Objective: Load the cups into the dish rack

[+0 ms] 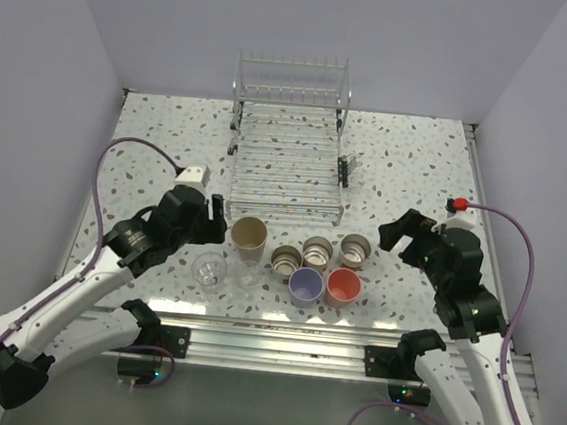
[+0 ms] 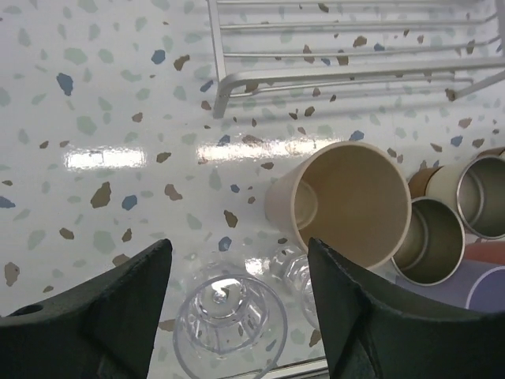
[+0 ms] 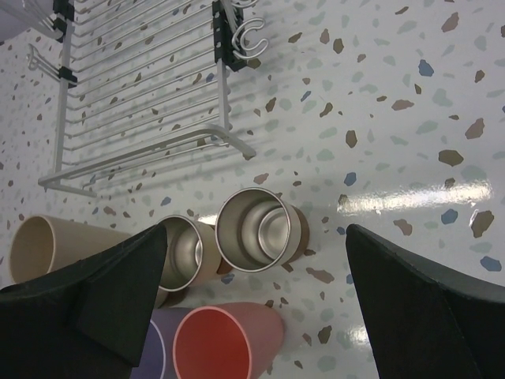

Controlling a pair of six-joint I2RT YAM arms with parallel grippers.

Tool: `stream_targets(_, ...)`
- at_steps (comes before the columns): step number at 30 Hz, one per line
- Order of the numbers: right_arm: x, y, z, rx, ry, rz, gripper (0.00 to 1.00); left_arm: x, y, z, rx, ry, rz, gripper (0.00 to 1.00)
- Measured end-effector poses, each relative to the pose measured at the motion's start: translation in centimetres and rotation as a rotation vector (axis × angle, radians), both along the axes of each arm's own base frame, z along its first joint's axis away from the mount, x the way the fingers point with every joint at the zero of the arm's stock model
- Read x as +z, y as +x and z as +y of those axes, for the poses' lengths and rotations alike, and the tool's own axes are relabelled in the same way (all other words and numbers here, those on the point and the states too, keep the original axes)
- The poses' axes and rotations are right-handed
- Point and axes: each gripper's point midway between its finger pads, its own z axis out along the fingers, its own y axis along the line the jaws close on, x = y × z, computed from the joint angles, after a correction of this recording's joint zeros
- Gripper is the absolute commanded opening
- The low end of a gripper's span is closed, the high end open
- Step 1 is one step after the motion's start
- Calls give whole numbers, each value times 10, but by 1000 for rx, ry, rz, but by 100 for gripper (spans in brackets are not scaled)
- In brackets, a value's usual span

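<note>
The silver wire dish rack (image 1: 286,163) stands at the table's far middle with no cups in it. The cups stand grouped in front of it: a taller beige one (image 1: 248,237), two clear ones (image 1: 210,269) (image 1: 248,272), three metallic ones (image 1: 286,261) (image 1: 317,250) (image 1: 354,250), a lavender one (image 1: 305,286) and a coral-pink one (image 1: 344,287). My left gripper (image 1: 218,218) is open and empty above the clear cup (image 2: 230,326), left of the beige cup (image 2: 351,204). My right gripper (image 3: 256,237) is open and empty to the right of the metallic cups (image 3: 256,229).
Small wire hooks stick out from the rack's right side. White walls close in the table at left, right and back. An aluminium rail (image 1: 271,337) runs along the near edge by the arm bases.
</note>
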Motion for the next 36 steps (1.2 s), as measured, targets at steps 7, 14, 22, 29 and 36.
stream_targets(7,-2,-1,0,1,-4,8,98,22,-6,31,159,18,-36,100)
stream_targets(14,-4,-3,-1,4,-13,18,98,-9,-17,36,163,110,106,100)
stream_targets(22,-1,-7,-1,9,-8,2,98,-20,-36,37,124,105,197,91)
stream_targets(29,-3,-8,2,26,1,5,98,-47,-59,36,69,111,314,81)
stream_targets(36,-12,-8,3,31,-1,24,98,-71,-74,41,74,147,404,68)
